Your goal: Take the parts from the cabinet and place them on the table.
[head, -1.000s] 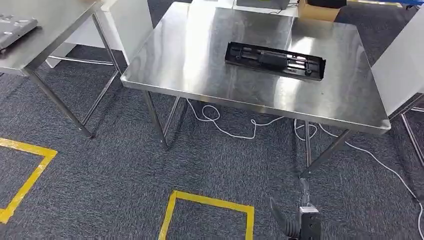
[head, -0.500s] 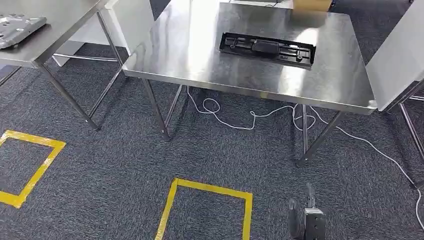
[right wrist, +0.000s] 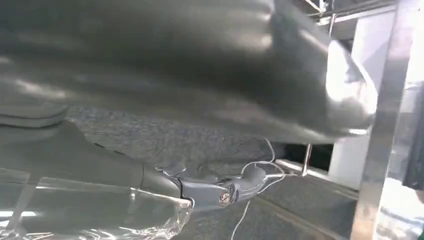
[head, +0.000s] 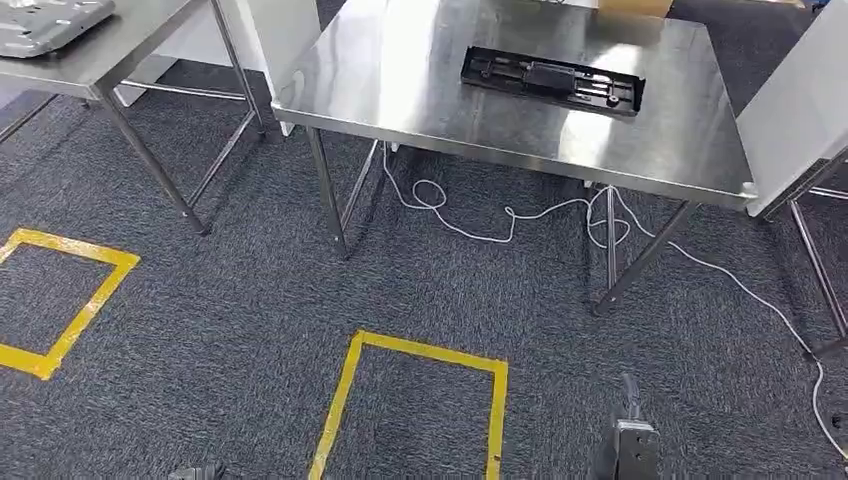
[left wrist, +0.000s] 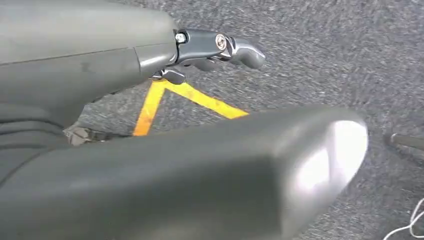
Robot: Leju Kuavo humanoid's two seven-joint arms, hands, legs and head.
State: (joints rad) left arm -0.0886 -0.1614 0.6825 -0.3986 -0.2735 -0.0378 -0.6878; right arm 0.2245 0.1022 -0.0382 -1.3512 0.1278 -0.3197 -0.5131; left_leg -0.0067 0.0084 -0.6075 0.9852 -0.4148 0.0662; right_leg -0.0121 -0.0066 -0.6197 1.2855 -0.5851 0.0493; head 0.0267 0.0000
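- a long black plastic part point(head: 552, 79) lies flat on the shiny steel table point(head: 420, 110), toward its far side.
- a white cable point(head: 505, 215) loops over rough grey carpet point(head: 230, 300) between the table legs; yellow tape squares point(head: 425, 352) mark the floor nearer.
- a second steel table point(head: 120, 50) to the left carries a grey metal plate point(head: 50, 18).
- left hand point(left wrist: 220, 47) hangs over the carpet, fingers loosely curled, holding nothing.
- right hand point(right wrist: 220, 187) hangs low, fingers apart, empty.
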